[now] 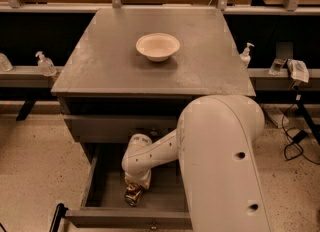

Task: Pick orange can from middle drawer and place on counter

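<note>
- The wide dark-grey middle drawer (106,188), a shallow box with low sides, stands pulled out below the cabinet, so access to its contents is already given.
- The small orange-brown and golden aluminium can (133,195) is inside that drawer, near the middle of its floor and towards the front wall. It looks tilted rather than upright.
- The robot's white jointed arm (160,148) reaches down into the drawer, and the gripper (136,184) sits directly above the can, at or touching its top.
- The arm's wrist covers some of the gripper from this view, but it is partly closed and still closing on the can.
- The broad, flat, dull-grey desk (205,58), the top of the drawer cabinet, holds only a shallow round white bowl (158,46) near its rear centre. The can has not yet arrived there.
- Judged from this, the task is at the grasping step: the reach into the drawer is done.
- A secure hold, the lift clear of the drawer, the carry up over the cabinet edge and the set-down on the desk all seem to remain.
- The bare desk surface in front of the bowl looks like ample room for the can.
</note>
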Controlling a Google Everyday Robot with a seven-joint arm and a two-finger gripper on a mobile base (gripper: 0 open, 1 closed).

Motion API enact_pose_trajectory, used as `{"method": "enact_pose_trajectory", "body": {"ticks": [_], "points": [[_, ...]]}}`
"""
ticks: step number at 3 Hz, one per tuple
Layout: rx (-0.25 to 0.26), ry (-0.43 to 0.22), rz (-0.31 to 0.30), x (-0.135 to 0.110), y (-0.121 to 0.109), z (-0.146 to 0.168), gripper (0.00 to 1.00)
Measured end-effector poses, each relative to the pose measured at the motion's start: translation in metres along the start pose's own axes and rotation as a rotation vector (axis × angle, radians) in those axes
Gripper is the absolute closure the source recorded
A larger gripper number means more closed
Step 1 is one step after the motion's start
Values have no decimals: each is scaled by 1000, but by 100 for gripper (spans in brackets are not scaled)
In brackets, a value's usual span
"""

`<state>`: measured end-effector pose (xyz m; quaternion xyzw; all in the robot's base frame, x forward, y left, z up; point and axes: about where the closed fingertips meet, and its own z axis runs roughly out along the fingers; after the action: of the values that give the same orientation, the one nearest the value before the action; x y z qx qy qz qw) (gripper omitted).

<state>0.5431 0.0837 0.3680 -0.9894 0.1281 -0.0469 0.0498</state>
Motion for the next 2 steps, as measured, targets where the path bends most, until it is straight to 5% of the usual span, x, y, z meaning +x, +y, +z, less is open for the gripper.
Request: {"method": "enact_pose_trajectory", "body": {"ticks": [1, 2], "points": [[75, 7, -34, -4, -8, -19, 92], [330, 79, -137, -18, -20, -100, 100]]}}
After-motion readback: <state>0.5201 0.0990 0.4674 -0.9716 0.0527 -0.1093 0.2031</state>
